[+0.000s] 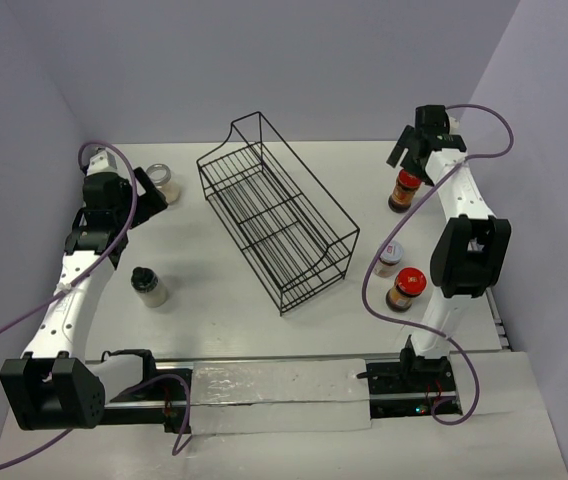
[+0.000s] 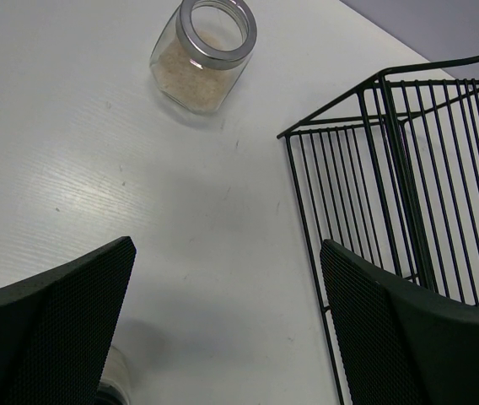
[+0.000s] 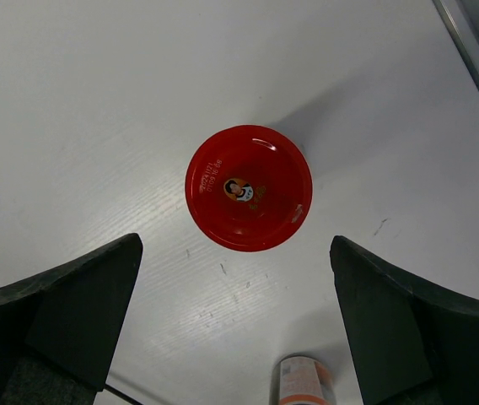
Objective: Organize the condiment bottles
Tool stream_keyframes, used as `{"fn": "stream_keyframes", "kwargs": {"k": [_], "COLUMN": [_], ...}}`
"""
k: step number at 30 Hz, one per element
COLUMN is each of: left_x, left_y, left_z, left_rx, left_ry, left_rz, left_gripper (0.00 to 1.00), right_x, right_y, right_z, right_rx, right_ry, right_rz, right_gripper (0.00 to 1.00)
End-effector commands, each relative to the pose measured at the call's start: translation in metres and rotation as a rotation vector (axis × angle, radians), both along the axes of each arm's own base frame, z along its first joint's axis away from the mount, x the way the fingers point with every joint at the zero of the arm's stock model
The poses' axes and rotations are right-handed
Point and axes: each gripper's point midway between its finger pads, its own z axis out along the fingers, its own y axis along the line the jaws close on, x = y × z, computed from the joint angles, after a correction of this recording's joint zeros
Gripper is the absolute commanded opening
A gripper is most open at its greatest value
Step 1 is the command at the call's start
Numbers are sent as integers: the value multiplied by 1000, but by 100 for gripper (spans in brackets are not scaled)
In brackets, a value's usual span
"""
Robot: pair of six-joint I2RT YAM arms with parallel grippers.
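1. the right hand (image 3: 234, 245) hangs over the far red-lidded jar (image 3: 248, 187) with its jaws spread wide and nothing held. the jar stands upright on the desk (image 3: 96, 101), to the right of the wire rack (image 1: 274, 210).
2. the lid is seen slightly ahead of the gap between the jaws, so centring is advised before any descent.
3. a straight drop is favoured, so that the glass below the lid is gripped rather than the rim.
4. the white-lidded jar (image 3: 305, 381) stands near and should not be brushed.
5. the left hand (image 2: 227, 249) is also wide and empty, pointed towards the pale-filled jar (image 2: 204, 55) beside the rack's end.
6. the black-capped jar (image 1: 147, 286) and the near red-lidded jar (image 1: 405, 288) stand outside the rack.
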Motion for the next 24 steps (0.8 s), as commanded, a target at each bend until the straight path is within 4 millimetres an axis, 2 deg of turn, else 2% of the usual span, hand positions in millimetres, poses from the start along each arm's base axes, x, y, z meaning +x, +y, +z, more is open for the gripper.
{"fn": "stream_keyframes", "kwargs": {"k": [1, 11, 24], "left_x": [7, 7, 7], "left_y": [0, 2, 6], "left_z": [22, 16, 15], "left_rx": [6, 13, 19], "left_ry": [-53, -38, -39], "left_rz": [1, 12, 34], "left_gripper": [100, 99, 99], "right_x": [7, 9, 19], "right_y": [-5, -12, -18], "right_z": [6, -22, -37], "right_rx": [-10, 2, 15], "right_ry": [-8, 27, 44], "right_rz": [-3, -30, -19], "right_gripper": [100, 100, 100]}}
